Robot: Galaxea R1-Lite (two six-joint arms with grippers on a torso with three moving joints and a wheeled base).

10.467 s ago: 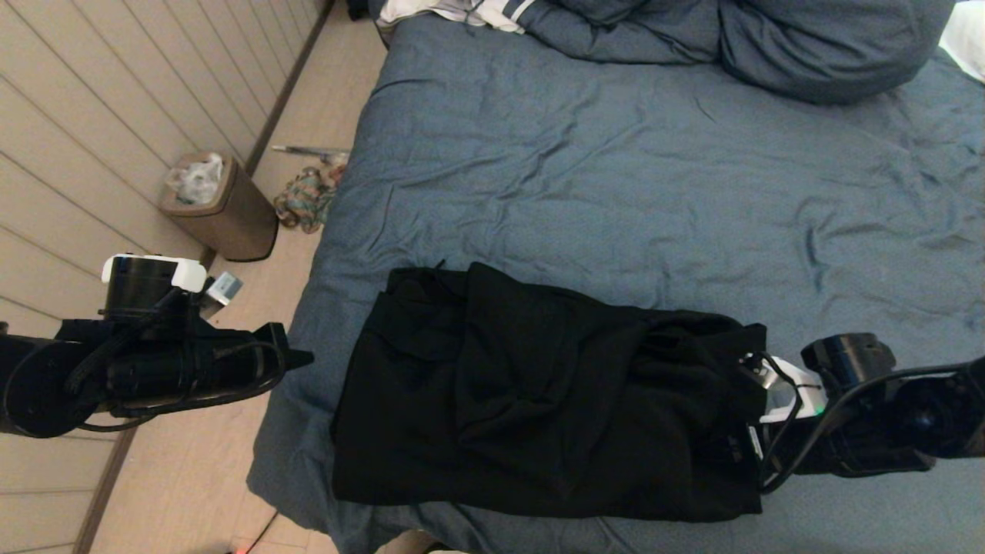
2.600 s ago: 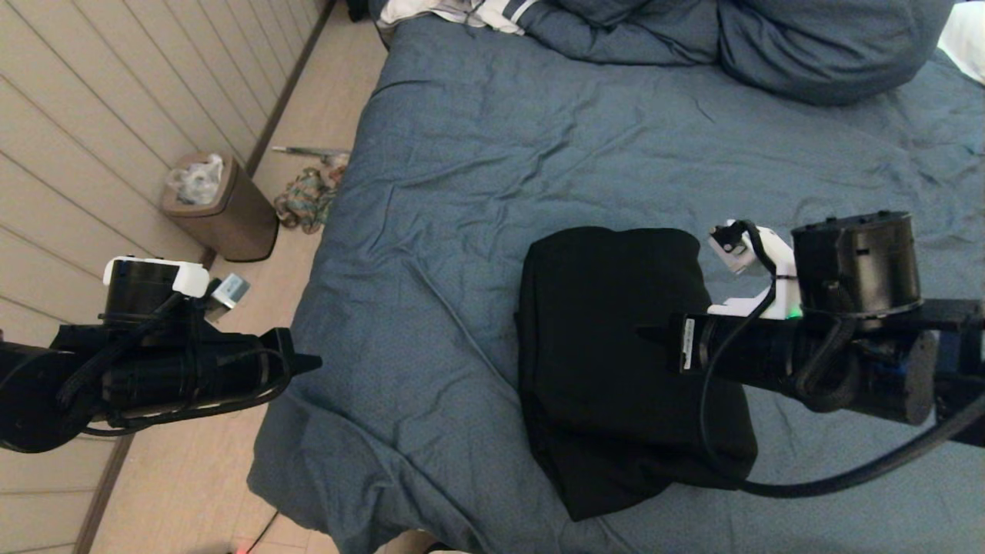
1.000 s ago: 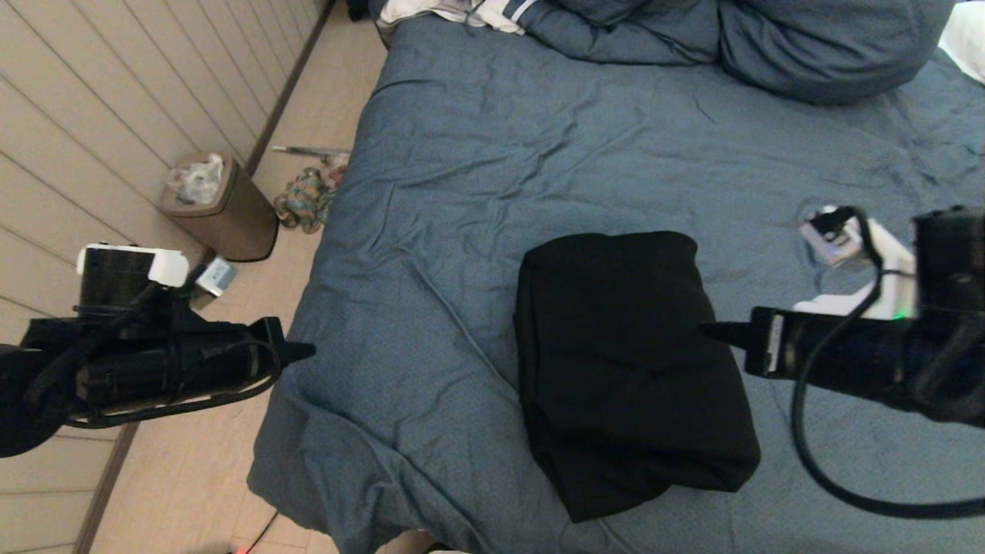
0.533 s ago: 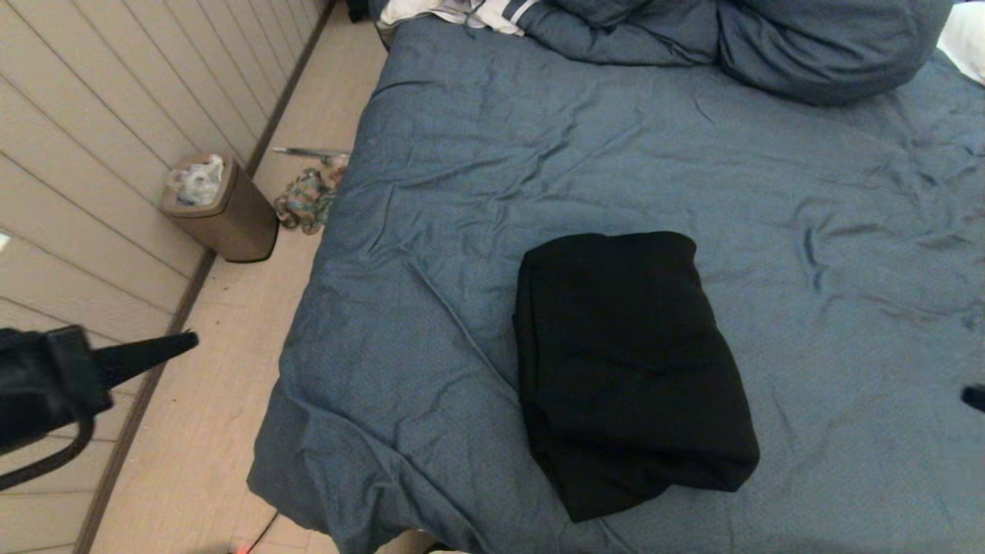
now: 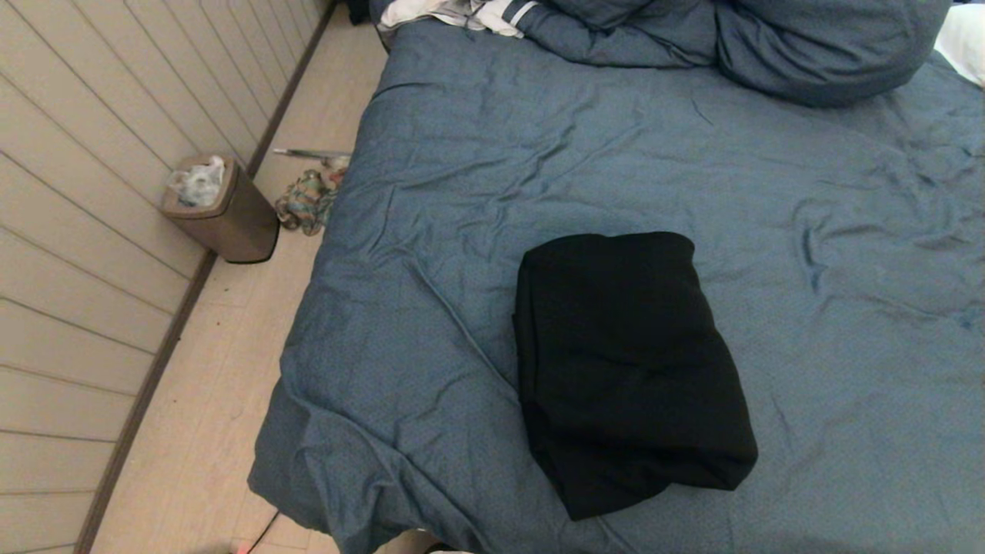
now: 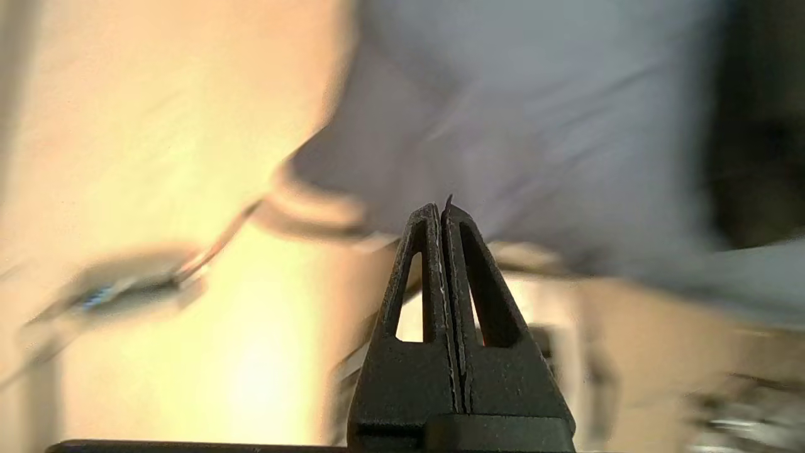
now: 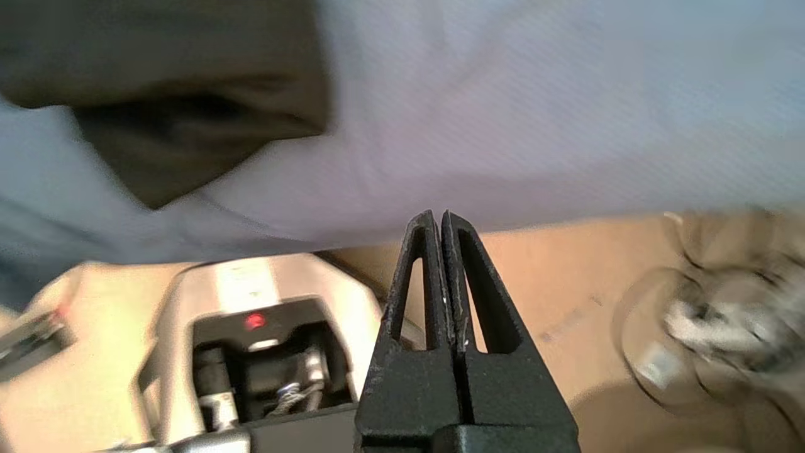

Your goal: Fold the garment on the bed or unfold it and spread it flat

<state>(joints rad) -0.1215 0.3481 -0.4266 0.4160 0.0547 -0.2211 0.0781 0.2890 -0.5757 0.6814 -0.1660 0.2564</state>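
The black garment (image 5: 627,365) lies folded into a compact thick bundle on the slate-blue bed (image 5: 585,169), near the bed's front edge. Neither arm shows in the head view. In the left wrist view my left gripper (image 6: 441,207) is shut and empty, off the bed's side with the blue cover (image 6: 516,113) and the floor ahead of it. My right gripper (image 7: 439,217) is also shut with nothing in it; its view shows a corner of the garment (image 7: 170,126) and the bed cover (image 7: 503,113) beyond the fingertips.
A brown waste bin (image 5: 223,208) stands against the panelled wall on the floor left of the bed, with a bundle of coloured cloth (image 5: 306,198) near it. Blue pillows (image 5: 808,42) and a white striped cloth (image 5: 462,11) lie at the bed's far end.
Both arms have pulled back out of the head view, the left one leaving last at the left edge. The folded garment has stayed where it lay.
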